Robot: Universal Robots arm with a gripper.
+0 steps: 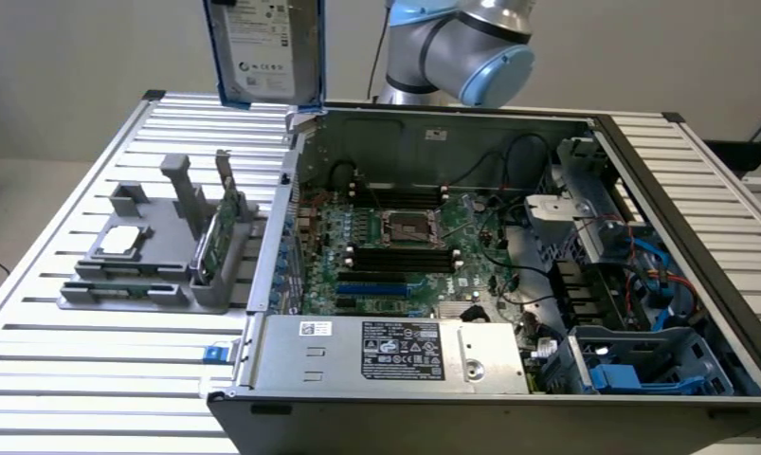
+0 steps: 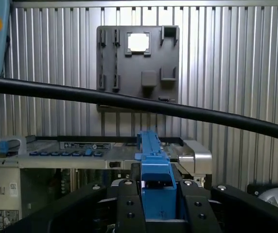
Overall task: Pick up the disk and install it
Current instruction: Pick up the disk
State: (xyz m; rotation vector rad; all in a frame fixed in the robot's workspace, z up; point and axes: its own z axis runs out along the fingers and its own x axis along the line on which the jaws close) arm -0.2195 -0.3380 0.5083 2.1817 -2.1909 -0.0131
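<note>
Disk (image 1: 263, 47) seemingly above case (image 1: 456, 142) wall

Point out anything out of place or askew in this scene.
Nothing stands out. The disk hangs upright in the gripper over the edge of the open computer case; the chip and green card sit in their grey holder.

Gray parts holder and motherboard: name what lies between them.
In the exterior view, the computer case's side wall stands between the gray parts holder and the motherboard. A green card stands upright at the holder's case-side edge.
</note>
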